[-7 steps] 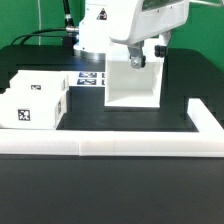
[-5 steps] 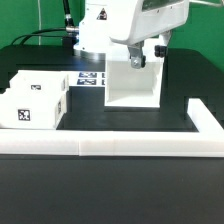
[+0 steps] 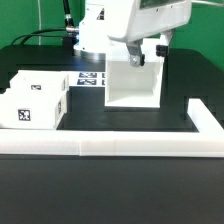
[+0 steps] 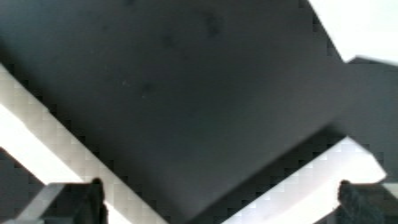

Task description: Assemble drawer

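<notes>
At centre of table (image 3: 110, 118), gripper (image 3: 146, 55) in front of upright open tray (image 3: 133, 88), fingers (image 4: 68, 205) spread wide, released; tagged boxy shell (image 3: 35, 98) at exterior view's left.

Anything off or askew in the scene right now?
Nothing looks broken or spilled. One oddity: the open white drawer part appears to stand on end behind the gripper, with its open side facing the camera, rather than lying flat. The tagged box sits apart on the exterior view's left, by the border wall.

Our arm (image 3: 140, 20) sits at one o'clock in the exterior view. Our gripper (image 3: 137, 61) points down, fingers (image 4: 71, 205) spread wide.
</notes>
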You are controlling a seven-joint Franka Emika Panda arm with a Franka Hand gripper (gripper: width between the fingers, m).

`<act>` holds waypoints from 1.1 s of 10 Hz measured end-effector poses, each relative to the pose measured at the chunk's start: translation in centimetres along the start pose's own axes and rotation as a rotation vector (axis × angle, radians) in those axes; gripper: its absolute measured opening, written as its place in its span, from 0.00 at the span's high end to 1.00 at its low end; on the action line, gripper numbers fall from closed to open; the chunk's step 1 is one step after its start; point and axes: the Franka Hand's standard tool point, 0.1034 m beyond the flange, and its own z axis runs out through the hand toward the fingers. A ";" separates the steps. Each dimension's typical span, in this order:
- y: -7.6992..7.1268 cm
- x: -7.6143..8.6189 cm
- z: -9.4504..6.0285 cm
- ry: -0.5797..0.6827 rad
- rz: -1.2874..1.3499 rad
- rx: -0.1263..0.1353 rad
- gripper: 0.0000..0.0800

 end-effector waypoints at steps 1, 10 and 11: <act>-1.5 -0.9 -0.7 -0.007 0.121 -0.005 0.19; -7.0 -2.6 -1.8 -0.017 0.564 -0.029 0.19; -8.2 -2.7 -1.6 -0.030 0.629 -0.023 0.19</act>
